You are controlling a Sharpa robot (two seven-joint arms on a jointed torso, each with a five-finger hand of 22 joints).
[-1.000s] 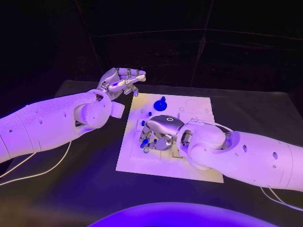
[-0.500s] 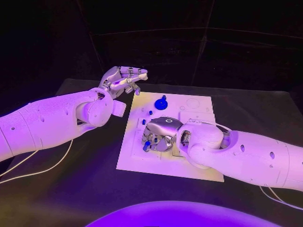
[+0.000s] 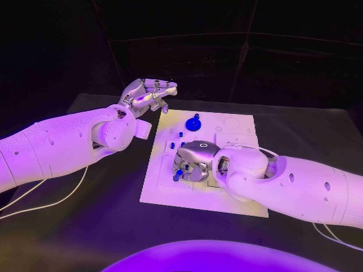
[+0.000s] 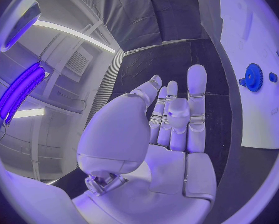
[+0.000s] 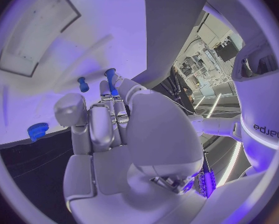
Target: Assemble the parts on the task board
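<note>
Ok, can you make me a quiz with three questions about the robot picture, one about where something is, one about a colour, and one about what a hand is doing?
1. Where is the left hand?
A. Beyond the task board's far left corner
B. On the board's near edge
C. Under the table

2. What colour is the gear?
A. Red
B. Blue
C. Green

3. What is the right hand doing?
A. Holding a blue peg
B. Holding nothing
C. Waving in the air

Answers: 1 A, head view shows it there. 2 B, plainly blue. 3 A, right wrist view shows the peg between its fingers.

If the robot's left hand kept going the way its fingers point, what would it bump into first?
Probably nothing soon. The left hand is open beyond the task board's far left corner, pointing past it over bare black table. The blue gear lies off to the side. Depth is unclear.
</note>
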